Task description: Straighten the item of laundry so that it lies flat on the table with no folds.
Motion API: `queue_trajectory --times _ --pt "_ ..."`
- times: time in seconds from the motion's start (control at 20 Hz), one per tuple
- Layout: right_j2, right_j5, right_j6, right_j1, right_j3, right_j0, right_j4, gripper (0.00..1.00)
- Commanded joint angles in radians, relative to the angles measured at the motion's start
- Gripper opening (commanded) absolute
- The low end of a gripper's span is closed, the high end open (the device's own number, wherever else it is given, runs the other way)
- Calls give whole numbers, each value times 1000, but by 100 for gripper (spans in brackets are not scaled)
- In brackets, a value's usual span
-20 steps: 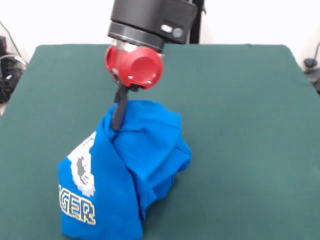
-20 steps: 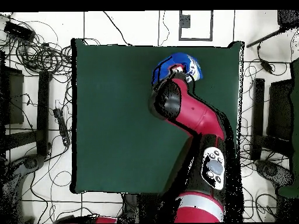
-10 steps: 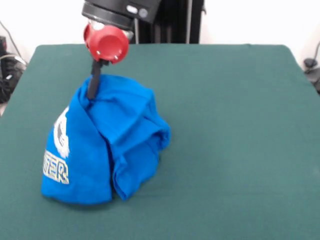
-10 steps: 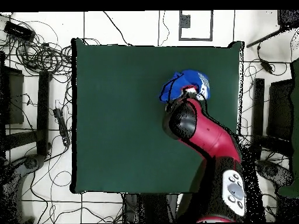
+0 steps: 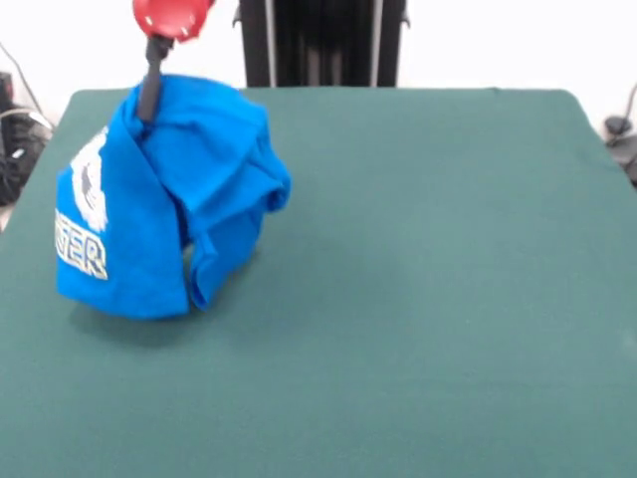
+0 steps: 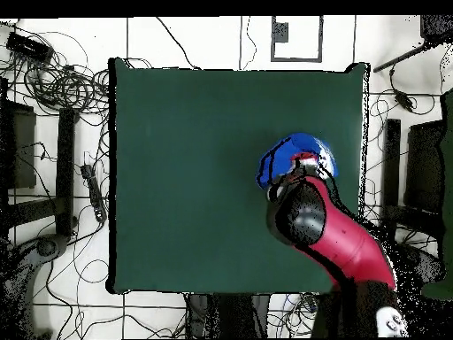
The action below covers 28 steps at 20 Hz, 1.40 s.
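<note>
1. Gripper (image 5: 149, 95) is at the far left of the table (image 5: 428, 299); its dark fingers are closed on the top of the shirt (image 5: 164, 199).
2. Shirt hangs bunched and folded from that pinch, white lettering facing left.
3. Lower hem sits just above or on the green cloth; cannot tell which.
4. From overhead, shirt (image 6: 296, 155) shows beside the red arm (image 6: 332, 239).

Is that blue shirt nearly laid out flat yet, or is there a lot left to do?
A lot is left. The gripper is shut on the T-shirt near its top, so it hangs bunched and folded, its lower edge apparently just off the table. Nothing is flat yet; it must be laid down and spread out.
</note>
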Motion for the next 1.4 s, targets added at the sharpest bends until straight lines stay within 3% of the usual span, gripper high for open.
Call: queue_trajectory --times 0.05,0.1,0.15,0.3,0.4,0.55,0.95,1.15,1.3,1.4 --pt "117 155 -22 -123 188 -17 -79 0" --pt "97 149 -19 -120 180 -6 -93 0" --pt "87 130 2 -116 176 1 -109 100" --pt "103 120 20 -122 190 -14 -104 100" --pt "41 144 56 -111 165 35 -93 100" --pt "105 141 57 -125 191 -8 -77 100" --pt "156 223 -3 -142 148 -57 -77 100" --pt "155 426 -149 -124 -29 -142 -119 100" --pt "102 678 -246 -84 -285 -194 -190 100" --pt "122 850 -316 -58 -434 -245 -242 100"
